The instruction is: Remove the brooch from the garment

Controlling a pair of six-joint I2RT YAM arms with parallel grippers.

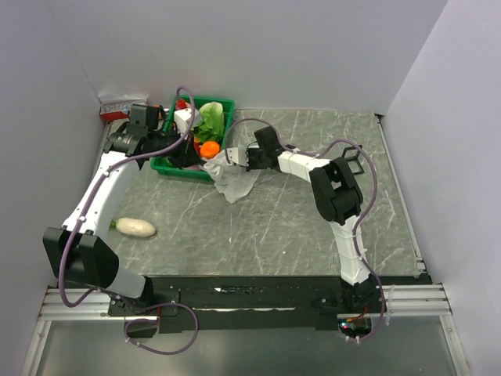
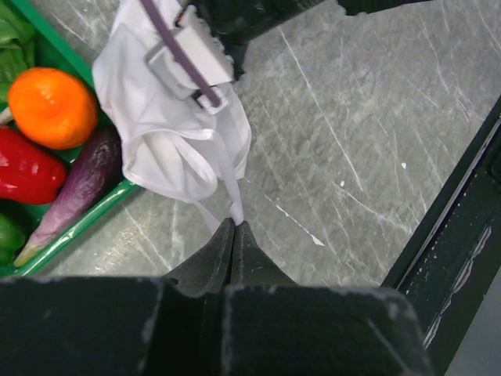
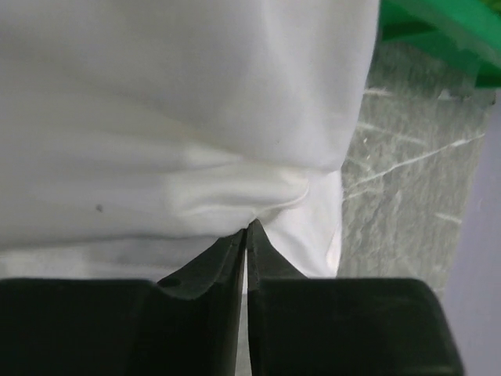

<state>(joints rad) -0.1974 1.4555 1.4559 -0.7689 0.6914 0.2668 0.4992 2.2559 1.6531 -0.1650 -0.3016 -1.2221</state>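
The white garment [image 1: 235, 182] hangs bunched beside the green basket, partly over its front wall. My left gripper [image 2: 236, 222] is shut on one narrow strap of the garment [image 2: 168, 133], high above the table. My right gripper [image 3: 249, 227] is shut on a fold of the garment [image 3: 180, 117], which fills its view. The brooch [image 3: 99, 207] shows as a tiny dark speck on the cloth, left of the right fingers. In the top view the left gripper [image 1: 194, 160] and right gripper [image 1: 228, 159] are apart at the garment's upper edge.
The green basket [image 1: 168, 167] holds an orange [image 2: 51, 106], a red pepper [image 2: 27, 168], an eggplant [image 2: 78, 184] and lettuce [image 1: 210, 119]. A small white oval lump [image 1: 135, 227] lies on the table's left. The right arm's cable connector [image 2: 188, 63] hangs over the garment.
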